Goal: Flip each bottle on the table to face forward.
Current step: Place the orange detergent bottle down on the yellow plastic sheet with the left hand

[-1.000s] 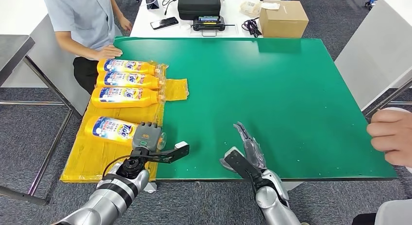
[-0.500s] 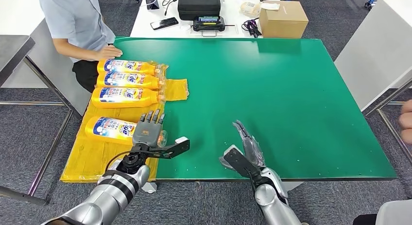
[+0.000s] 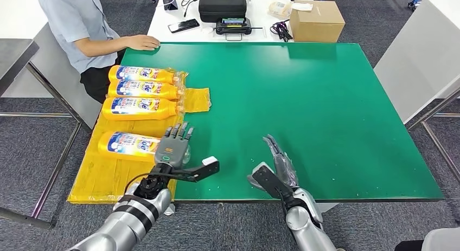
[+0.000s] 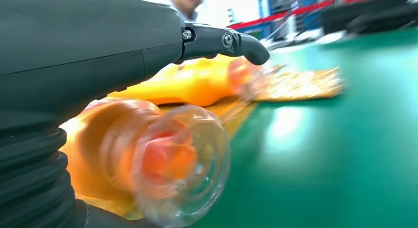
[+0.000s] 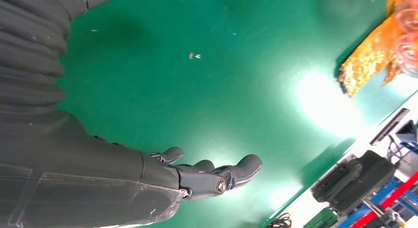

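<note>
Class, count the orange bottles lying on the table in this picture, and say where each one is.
4. Three lie side by side on the yellow sheet near the person: far bottle, second bottle, third bottle. The nearest bottle lies apart, by the left hand. None seems hidden.

Right hand (image 5: pixel 207 176) hovers over green table (image 5: pixel 207 90) — fingers spread, holding nothing.

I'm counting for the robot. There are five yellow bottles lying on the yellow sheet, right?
Not five, four. The head view shows four yellow bottles lying on the yellow sheet: three close together farther back and one nearer bottle beside the left hand.
</note>
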Motion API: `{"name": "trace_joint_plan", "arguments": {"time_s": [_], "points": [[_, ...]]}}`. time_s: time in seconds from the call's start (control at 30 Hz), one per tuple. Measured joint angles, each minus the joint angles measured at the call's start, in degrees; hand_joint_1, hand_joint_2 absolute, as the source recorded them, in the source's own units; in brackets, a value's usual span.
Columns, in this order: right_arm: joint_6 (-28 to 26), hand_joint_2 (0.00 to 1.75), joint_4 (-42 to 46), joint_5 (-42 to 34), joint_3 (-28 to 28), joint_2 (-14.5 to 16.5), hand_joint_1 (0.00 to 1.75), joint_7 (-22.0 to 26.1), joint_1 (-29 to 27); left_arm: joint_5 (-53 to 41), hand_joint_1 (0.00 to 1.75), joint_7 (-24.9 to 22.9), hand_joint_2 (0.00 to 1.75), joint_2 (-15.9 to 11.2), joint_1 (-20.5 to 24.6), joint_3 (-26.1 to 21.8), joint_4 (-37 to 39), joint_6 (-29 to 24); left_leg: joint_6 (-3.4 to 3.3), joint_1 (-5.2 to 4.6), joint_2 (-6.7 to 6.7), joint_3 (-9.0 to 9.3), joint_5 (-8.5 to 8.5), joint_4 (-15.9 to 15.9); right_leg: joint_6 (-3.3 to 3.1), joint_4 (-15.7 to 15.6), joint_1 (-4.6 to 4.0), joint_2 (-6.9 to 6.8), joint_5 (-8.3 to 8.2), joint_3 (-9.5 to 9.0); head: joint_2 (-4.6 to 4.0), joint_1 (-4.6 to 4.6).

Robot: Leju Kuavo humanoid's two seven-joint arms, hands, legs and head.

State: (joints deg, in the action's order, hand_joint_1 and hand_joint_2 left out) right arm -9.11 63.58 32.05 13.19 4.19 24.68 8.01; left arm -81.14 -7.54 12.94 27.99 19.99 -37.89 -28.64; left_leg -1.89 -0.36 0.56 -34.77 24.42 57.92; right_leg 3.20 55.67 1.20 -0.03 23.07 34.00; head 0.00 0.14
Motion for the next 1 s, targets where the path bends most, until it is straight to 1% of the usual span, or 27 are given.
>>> {"name": "trace_joint_plan", "arguments": {"time_s": [0.07, 0.17, 0.27, 0.37, 0.6, 0.77, 0.93, 1.0], "points": [[-0.3, 1.75, 0.2, 0.0, -0.3, 0.0, 0.00, 0.0, -0.7, 0.9, 0.00, 1.7, 1.75, 0.1, -2.2, 1.6, -4.4, 0.3, -0.01, 0.00, 0.00, -0.04, 0.02, 0.0, 0.00, 0.0, 0.00, 0.00, 0.00, 0.03, 0.00, 0.00], [-0.6, 1.75, 0.8, -0.1, -0.9, -0.2, 0.00, 0.3, -2.0, 1.6, 0.00, 3.0, 1.75, -0.1, -5.5, 4.9, -11.5, 0.2, -0.01, -0.01, -0.01, -0.09, 0.04, 0.0, 0.01, 0.0, 0.00, 0.00, 0.01, 0.07, 0.00, 0.00], [-1.0, 1.75, 1.3, -0.2, -1.3, -0.3, 0.00, 0.7, -2.9, 2.1, 0.00, 3.9, 1.75, -0.6, -8.3, 8.1, -17.6, -2.0, 0.00, 0.00, -0.01, -0.11, 0.05, 0.0, 0.00, 0.0, 0.00, 0.00, 0.01, 0.09, 0.00, 0.00], [-1.1, 1.75, 1.6, -0.1, -1.5, -0.4, 0.00, 0.9, -3.4, 2.3, 0.00, 4.2, 1.75, -1.1, -9.9, 10.2, -21.7, -3.2, 0.00, 0.00, -0.01, -0.10, 0.05, 0.0, 0.00, 0.0, -0.01, 0.00, 0.01, 0.09, 0.00, -0.01], [-3.1, 1.75, 3.2, -1.3, -2.1, -0.4, 0.00, 2.1, -4.2, 2.6, 0.00, 5.6, 1.75, -2.0, -12.4, 12.6, -27.8, -6.8, -0.01, 0.00, -0.01, -0.08, 0.03, 0.0, 0.00, 0.0, 0.00, 0.01, 0.01, 0.08, 0.00, -0.01], [-3.3, 1.75, 3.9, -1.4, -2.3, -0.4, 0.00, 2.3, -4.3, 2.6, 0.00, 5.6, 1.75, -2.3, -13.2, 13.3, -29.6, -6.8, -0.01, 0.00, -0.01, -0.09, 0.03, 0.0, 0.00, 0.0, 0.00, 0.00, 0.01, 0.08, 0.00, -0.01], [-3.3, 1.75, 4.0, -1.2, -2.6, -0.4, 0.00, 2.3, -4.4, 1.3, 0.00, 4.7, 1.75, -2.8, -13.5, 13.3, -29.9, -5.5, 0.00, 0.00, -0.02, -0.08, 0.03, 0.0, 0.00, 0.0, 0.00, 0.01, 0.01, 0.09, 0.00, -0.02], [-3.3, 1.75, 4.0, -1.5, -2.7, -0.4, 0.00, 2.3, -4.4, 2.3, 0.00, 5.2, 1.75, -2.9, -13.8, 13.4, -30.1, -5.4, 0.00, 0.00, -0.01, -0.08, 0.03, 0.0, 0.00, 0.0, -0.01, 0.01, 0.01, 0.09, 0.00, -0.01]]}}
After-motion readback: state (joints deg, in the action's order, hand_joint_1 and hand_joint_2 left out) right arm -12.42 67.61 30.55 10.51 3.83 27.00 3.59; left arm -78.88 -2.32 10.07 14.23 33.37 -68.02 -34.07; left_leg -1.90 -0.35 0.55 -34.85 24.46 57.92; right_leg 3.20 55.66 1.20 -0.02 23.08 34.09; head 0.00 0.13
